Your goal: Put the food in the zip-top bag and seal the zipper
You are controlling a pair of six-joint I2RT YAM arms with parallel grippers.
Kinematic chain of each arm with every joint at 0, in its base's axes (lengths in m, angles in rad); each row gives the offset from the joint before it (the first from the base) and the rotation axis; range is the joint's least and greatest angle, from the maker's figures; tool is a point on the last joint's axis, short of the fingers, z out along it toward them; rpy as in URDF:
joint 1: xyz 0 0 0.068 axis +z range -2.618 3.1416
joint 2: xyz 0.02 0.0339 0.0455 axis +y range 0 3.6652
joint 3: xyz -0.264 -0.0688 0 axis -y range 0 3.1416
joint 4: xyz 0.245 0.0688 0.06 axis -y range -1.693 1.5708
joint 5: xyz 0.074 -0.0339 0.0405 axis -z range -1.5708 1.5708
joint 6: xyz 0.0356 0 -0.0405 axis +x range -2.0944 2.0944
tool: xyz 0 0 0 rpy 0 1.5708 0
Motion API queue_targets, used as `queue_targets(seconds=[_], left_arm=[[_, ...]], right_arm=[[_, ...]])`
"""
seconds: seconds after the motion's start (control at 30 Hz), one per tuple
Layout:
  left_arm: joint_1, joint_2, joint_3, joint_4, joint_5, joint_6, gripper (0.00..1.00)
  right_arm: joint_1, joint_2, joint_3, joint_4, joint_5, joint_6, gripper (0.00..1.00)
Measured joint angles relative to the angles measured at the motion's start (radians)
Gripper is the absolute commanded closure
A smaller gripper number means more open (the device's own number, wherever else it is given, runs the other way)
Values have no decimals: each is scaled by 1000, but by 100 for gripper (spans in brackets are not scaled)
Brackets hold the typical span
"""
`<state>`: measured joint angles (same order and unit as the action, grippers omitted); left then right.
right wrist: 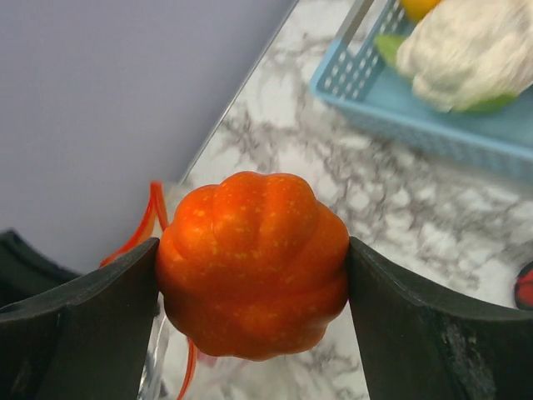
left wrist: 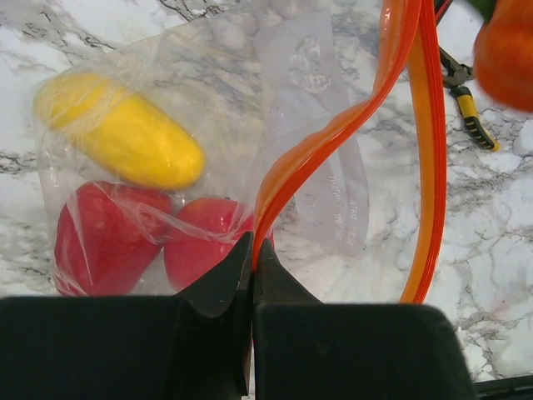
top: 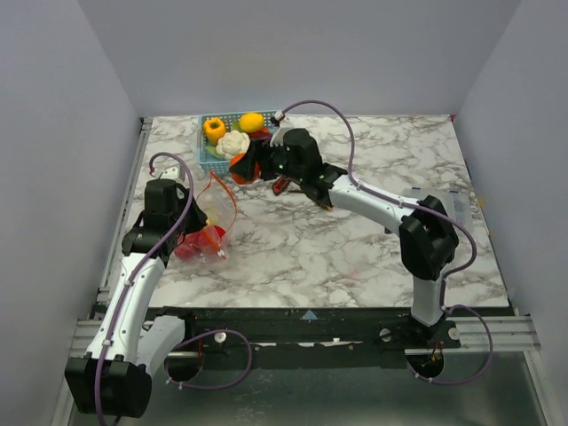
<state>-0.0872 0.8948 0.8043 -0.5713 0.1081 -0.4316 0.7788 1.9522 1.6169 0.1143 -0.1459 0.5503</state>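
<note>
We see the bag [left wrist: 308,75] lying near the left edge of the tabletop [top: 355,240], in its nearer half, with its mouth turned to the right. The left claw [left wrist: 252,254] is fully closed and pinches one strip of the zipper [left wrist: 430,150]. This strip is lifted and bent, while the other strip runs straight beside it, so the mouth stands open. Inside the bag we find three pieces of food: a long yellow piece [left wrist: 125,137] and two red pieces [left wrist: 100,242] just beside it, all pressed together under the clear plastic. The right claw [right wrist: 254,275] stands wide and holds an orange pumpkin [right wrist: 250,242] between its two fingers [right wrist: 92,300], which press on the pumpkin's left and right sides. The pumpkin is raised off the tabletop, between the bag's mouth and the blue basket [right wrist: 416,92], and it is not in the bag. In the right wrist view a part of the orange strip shows low at the left, behind the pumpkin. The basket sits at the far edge of the tabletop, toward the far left corner, and carries a white cauliflower [top: 233,144], a yellow pepper [top: 214,130] and another yellow fruit [top: 252,122]. A pair of pliers [left wrist: 466,108] lies on the tabletop near the bag's mouth, on its right.
</note>
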Motion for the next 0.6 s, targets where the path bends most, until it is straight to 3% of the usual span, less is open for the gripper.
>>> queue_targets(seconds=[0.3, 0.6], left_arm=[[0, -3, 2, -20, -14, -49, 100], [0, -53, 2, -45, -26, -59, 100]], right_arm=[[75, -192, -337, 192, -105, 89, 99], [209, -250, -325, 196, -18, -6, 99]])
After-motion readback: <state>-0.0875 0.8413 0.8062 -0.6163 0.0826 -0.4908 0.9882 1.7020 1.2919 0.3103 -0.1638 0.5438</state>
